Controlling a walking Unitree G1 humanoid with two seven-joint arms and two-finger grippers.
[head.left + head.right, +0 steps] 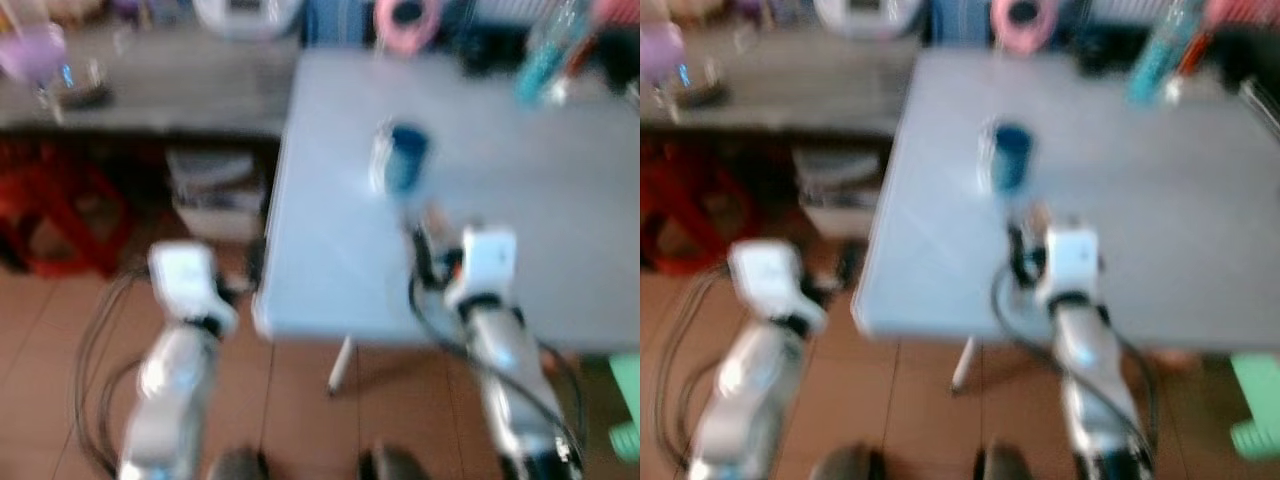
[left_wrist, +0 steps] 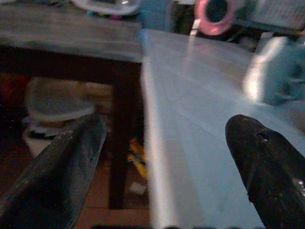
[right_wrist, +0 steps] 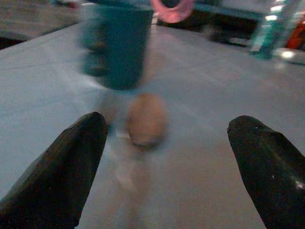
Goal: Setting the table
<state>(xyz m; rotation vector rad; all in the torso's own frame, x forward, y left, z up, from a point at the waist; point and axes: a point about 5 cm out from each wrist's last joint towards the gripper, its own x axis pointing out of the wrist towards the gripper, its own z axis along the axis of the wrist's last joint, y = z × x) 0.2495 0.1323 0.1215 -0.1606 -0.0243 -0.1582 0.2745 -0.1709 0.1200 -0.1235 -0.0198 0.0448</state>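
Blue cup (image 1: pixel 405 158) on grey table (image 1: pixel 560 210)

Head stereo pair: high, angled forward and down over the grey table (image 1: pixel 560 200); both blurred. Wrist cameras: low, close to the tabletop, sighting along their own fingers. Shared (all four views): blue cup (image 1: pixel 404 158), pink ring (image 1: pixel 407 20).

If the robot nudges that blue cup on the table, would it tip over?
Possibly. The blue cup looks taller than wide, so a high push might topple it. It stands on a smooth table, so a low nudge may slide it. The right gripper, open, is aimed at it.
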